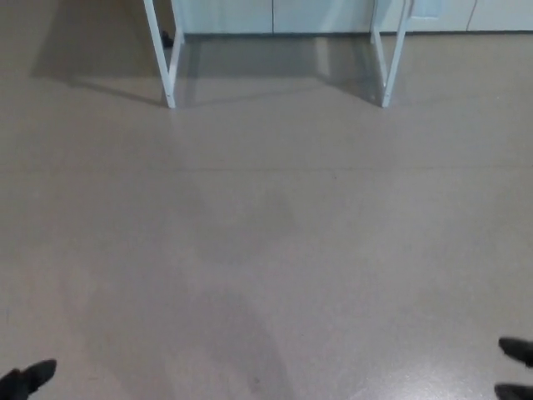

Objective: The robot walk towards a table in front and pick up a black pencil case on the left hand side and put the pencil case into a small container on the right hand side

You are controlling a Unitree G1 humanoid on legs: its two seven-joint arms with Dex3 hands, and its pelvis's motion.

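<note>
The head view looks down on a wide grey floor (266, 250). Far ahead of both hands, at the top edge, stand the white legs of the bench: one pair to the left (162, 58) and one pair to the right (387, 58). The bench top is cut off by the frame, so the pencil case and the small container cannot be seen. Behind the legs runs a pale wall or cabinet front (275, 15). The left hand (29, 379) shows only as a dark tip in the bottom left corner. The right hand (516, 371) shows as two dark tips at the bottom right edge. Whether either hand is released or clenched, I cannot tell. A small dark thing (167, 37) near the left legs is too small to name.
</note>
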